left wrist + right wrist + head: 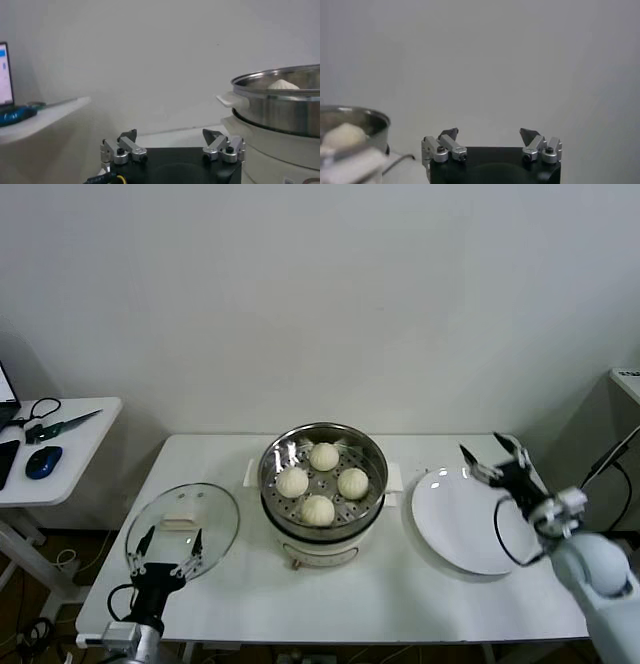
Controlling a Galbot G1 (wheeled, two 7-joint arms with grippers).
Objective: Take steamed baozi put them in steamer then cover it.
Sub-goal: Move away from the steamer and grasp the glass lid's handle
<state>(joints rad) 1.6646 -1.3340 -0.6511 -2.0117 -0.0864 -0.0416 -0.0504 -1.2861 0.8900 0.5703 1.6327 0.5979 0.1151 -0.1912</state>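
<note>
Four steamed baozi [322, 482] sit in the uncovered steamer [323, 446] mid-desk [240, 594]. The left hand [169, 550], spread wide and empty, hovers over the near rim of the cover [182, 530], which lies flat beside the steamer. The right hand [496, 457], wide and empty, hangs above the plate [462, 520], near the desk's far edge. The steamer's knob is partly hidden.

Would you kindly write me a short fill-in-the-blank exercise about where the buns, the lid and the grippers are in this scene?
1. The number of steamed baozi lying in the steamer is ____.
2. The cover lies flat on the table to the steamer's ____.
3. The white plate holds ____ buns.
4. The left gripper over the cover and the right gripper over the plate both have ____ jaws.

Missing words: four; left; no; open
</note>
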